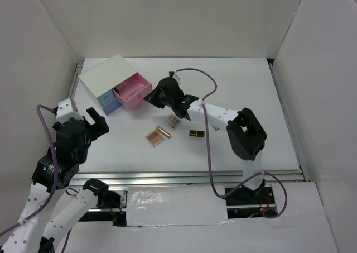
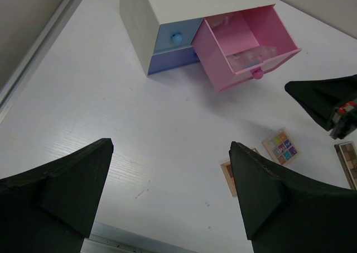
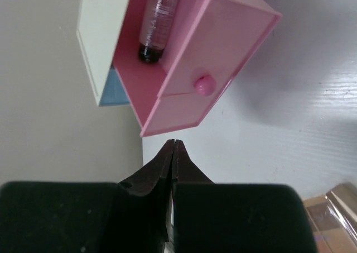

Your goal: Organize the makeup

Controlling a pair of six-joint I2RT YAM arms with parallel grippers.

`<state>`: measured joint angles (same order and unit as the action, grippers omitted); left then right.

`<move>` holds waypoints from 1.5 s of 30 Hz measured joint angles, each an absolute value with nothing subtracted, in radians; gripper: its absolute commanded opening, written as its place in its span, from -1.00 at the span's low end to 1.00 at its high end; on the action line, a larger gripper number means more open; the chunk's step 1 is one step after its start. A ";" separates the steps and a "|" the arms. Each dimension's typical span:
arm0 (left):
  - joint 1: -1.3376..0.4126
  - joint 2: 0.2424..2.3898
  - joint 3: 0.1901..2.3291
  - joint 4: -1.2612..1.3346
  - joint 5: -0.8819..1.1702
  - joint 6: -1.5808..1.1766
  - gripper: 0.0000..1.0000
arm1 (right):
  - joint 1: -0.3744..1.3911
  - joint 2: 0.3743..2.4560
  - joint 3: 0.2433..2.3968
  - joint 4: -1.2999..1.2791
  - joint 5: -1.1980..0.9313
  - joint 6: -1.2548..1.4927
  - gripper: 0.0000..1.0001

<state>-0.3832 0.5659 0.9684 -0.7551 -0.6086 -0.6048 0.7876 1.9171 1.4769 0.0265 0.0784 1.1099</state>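
The makeup lies mid-table: a colourful square palette point(image 1: 174, 122), a brown palette point(image 1: 154, 138) with a rose-gold lipstick point(image 1: 163, 132) beside it, and a dark long palette point(image 1: 196, 133). A clear tube with a dark cap point(image 3: 156, 24) lies inside the open pink drawer point(image 3: 223, 46). My right gripper point(image 3: 174, 144) is shut and empty, its tips just off the drawer's front near the knob point(image 3: 204, 84); in the top view the right gripper point(image 1: 149, 98) is beside the drawer point(image 1: 133, 91). My left gripper point(image 2: 170, 191) is open and empty above bare table, left of the palettes point(image 2: 281, 147).
The white box point(image 1: 109, 74) stands at the back left, with a blue drawer point(image 1: 107, 100) beside the pink one. White walls enclose the table. A metal rail point(image 1: 195, 177) runs along the near edge. The right arm point(image 1: 245, 133) reaches across the middle.
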 measured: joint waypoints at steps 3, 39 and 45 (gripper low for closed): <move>-0.383 0.566 0.968 -0.755 -0.609 -0.605 0.99 | 0.788 2.006 1.515 0.056 0.064 1.106 -1.00; -0.383 0.594 0.968 -0.752 -0.580 -0.599 0.99 | 0.747 2.461 2.005 0.228 -0.076 1.163 -0.88; -0.383 0.595 0.968 -0.747 -0.577 -0.598 0.99 | 0.747 2.498 2.045 0.262 -0.076 1.180 -0.83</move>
<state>-0.3832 0.5953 0.9684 -0.7467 -0.5774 -0.5980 0.7467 2.4985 2.0449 0.2619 -0.0761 1.1801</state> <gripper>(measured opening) 0.994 0.080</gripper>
